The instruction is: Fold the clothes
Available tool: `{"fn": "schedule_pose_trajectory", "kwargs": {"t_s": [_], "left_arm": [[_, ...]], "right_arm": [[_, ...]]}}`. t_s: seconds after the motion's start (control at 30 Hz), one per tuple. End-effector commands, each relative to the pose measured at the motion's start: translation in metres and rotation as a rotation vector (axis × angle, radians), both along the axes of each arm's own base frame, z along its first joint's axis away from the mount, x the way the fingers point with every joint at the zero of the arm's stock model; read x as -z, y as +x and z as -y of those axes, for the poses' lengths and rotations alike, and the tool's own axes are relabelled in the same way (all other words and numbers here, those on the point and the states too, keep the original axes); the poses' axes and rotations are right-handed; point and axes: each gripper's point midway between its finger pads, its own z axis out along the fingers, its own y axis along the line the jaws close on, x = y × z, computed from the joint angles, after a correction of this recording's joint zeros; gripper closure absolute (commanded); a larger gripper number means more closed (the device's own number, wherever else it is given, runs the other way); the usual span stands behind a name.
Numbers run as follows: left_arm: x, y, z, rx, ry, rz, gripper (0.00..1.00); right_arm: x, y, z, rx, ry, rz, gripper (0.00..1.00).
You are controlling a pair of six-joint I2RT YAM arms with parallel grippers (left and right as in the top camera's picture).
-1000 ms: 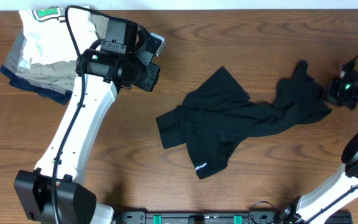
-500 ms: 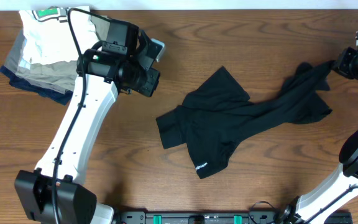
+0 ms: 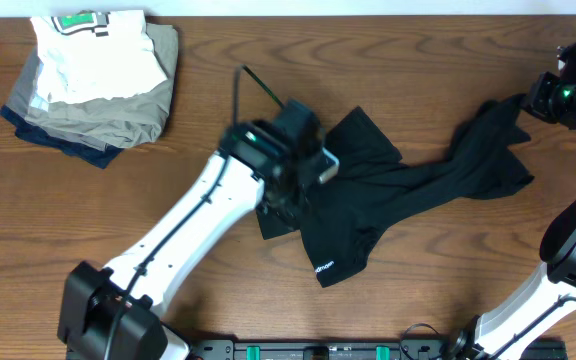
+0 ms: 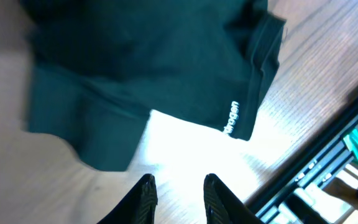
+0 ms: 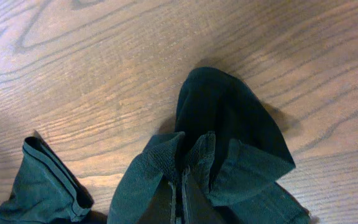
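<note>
black pants: lay crumpled across centre of table, 1 end far right
left gripper: jaws slightly spread, empty, over pants' logo hem
right gripper: pinched pants' end

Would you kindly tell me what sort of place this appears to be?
Probably a robotics lab workbench: a robot arm at a wood-grain table, a black garment, and a stack of folded clothes.

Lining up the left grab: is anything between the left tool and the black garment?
Nothing visible. The left tool hangs above the black garment, with only open air between them. The folded stack sits far off at a corner.
</note>
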Motion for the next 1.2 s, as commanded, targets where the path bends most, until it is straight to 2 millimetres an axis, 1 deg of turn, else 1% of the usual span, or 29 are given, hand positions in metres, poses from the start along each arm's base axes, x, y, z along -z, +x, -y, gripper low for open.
{"fn": "schedule_pose_trajectory", "kwargs": {"t_s": [0.0,0.07,0.13,0.23,0.33,0.43,0.53,0.6,0.67,0.73,0.87,1.0,1.17], "left_arm": [[0.019,-0.015,-0.001,-0.121,0.042,-0.076,0.72],[0.027,-0.027,0.003,-0.105,0.046,-0.104,0.68],[0.035,-0.038,0.007,-0.080,0.058,-0.115,0.62],[0.047,-0.050,0.018,-0.042,0.051,-0.104,0.28],[0.057,-0.053,0.031,-0.097,0.030,-0.099,0.27],[0.065,-0.054,0.036,-0.134,0.019,-0.093,0.25],[0.074,-0.045,0.020,-0.261,0.105,-0.048,0.25],[0.077,-0.044,0.013,-0.269,0.138,-0.030,0.25],[0.079,-0.044,0.010,-0.262,0.148,-0.023,0.25],[0.081,-0.045,0.010,-0.223,0.147,-0.016,0.24],[0.086,-0.054,0.011,-0.034,0.150,0.012,0.21],[0.091,-0.068,0.021,0.148,0.135,0.049,0.18],[0.090,-0.073,0.037,0.303,0.095,0.104,0.16]], "right_arm": [[-0.017,0.002,0.000,0.013,-0.019,0.027,0.99],[-0.016,0.001,0.001,0.015,-0.022,0.021,0.99],[-0.016,0.001,0.001,0.015,-0.021,0.020,0.99],[-0.016,0.000,0.000,0.015,-0.019,0.016,0.99],[-0.015,-0.002,-0.001,0.015,-0.015,0.006,0.99],[-0.013,-0.005,-0.001,0.010,-0.017,-0.005,0.99],[-0.013,-0.006,-0.001,0.011,-0.017,-0.013,0.99],[-0.013,-0.006,-0.001,0.011,-0.017,-0.013,0.99],[-0.013,-0.006,-0.001,0.011,-0.017,-0.013,0.99],[-0.013,-0.007,-0.001,0.011,-0.017,-0.014,0.99],[-0.012,-0.007,-0.002,0.011,-0.015,-0.017,0.99],[-0.012,-0.009,-0.002,0.012,-0.014,-0.024,0.99],[-0.010,-0.011,0.001,0.020,-0.030,-0.040,0.99]]}}
